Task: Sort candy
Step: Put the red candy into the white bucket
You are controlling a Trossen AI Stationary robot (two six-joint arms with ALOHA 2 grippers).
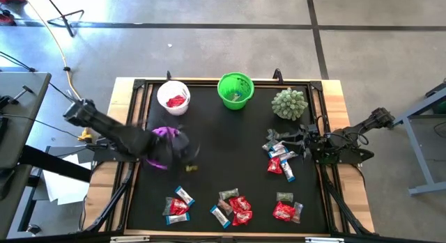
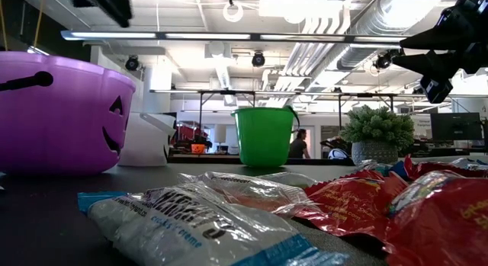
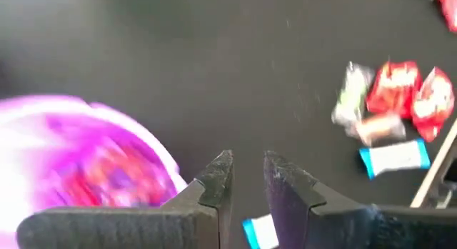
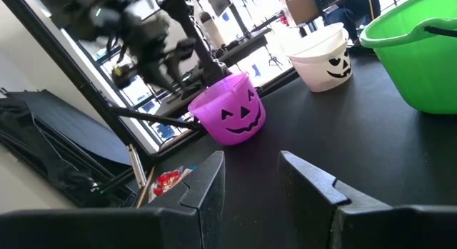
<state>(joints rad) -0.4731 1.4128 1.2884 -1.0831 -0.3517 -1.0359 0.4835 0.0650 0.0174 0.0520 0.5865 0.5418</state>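
- Left gripper (image 3: 246, 179) hung above the purple bucket (image 1: 167, 147), near the table's (image 1: 209, 166) left edge; its fingers stood a narrow gap apart with nothing visible between them, and the wrist view was motion-blurred.
- Right gripper (image 4: 250, 179) waited at the right edge of the table beside a cluster of candy (image 1: 280, 154), fingers parted and holding nothing.
- Judging from the left gripper's place over the purple bucket, the step in hand looked like a drop into that bucket or the moment just after one; which of the two I could not tell.
- The next move would seem to call for the left arm to go to the loose sweets along the front edge of the table, settle on one wrapper among several lying touching each other, and close on it alone.
- Purple bucket: the left wrist view showed reddish blur inside it, probably red wrappers, but too smeared to be sure.
- White bucket (image 1: 173, 97), near the back edge toward the left: red-wrapped candy lay inside.
- Green bucket (image 1: 235, 90), at the middle of the back edge: something small and pale sat at its bottom; what it was I could not tell.
- A spiky pale-green plant in a grey pot stood near the back right corner, apart from the buckets.
- Most of the candy lay unsorted on the table: three groups along the front edge, red, brown and blue-white wrappers mixed, and the cluster by the right gripper.
- One small dark piece (image 1: 190, 169) lay alone just beside the purple bucket.
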